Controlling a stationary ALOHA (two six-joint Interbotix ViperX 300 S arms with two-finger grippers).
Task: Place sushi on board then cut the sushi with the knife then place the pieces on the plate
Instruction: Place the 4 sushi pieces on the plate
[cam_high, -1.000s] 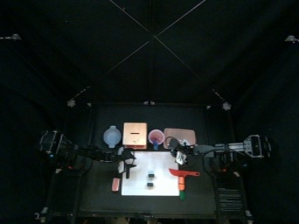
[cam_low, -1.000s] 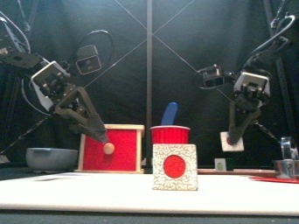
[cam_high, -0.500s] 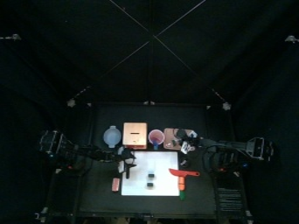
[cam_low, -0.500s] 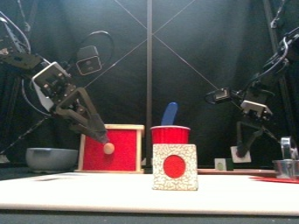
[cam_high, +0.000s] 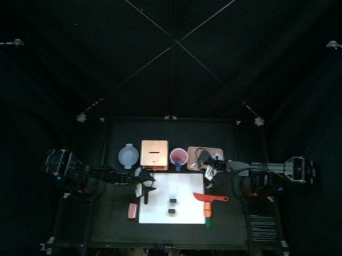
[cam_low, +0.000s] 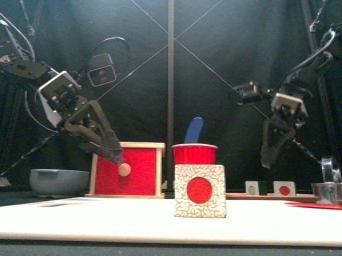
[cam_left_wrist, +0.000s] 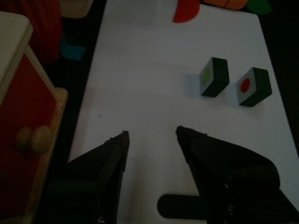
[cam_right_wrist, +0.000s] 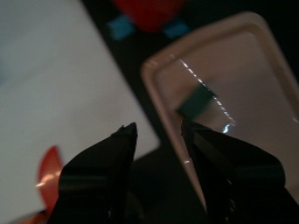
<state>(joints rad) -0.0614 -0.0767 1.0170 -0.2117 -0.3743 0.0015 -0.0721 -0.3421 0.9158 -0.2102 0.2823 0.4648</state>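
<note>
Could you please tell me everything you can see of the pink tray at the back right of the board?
The pink tray is a flat, pale pink rectangle with rounded corners and a low raised rim, seemingly plastic. It lies level on the black table, behind the back right corner of the white board and right of the red cup. One sushi piece and a second piece stand on it. The right gripper hangs open above it, not touching.

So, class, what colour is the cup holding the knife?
Red. The cup shows best in the front view, a blue knife standing in it.
</note>
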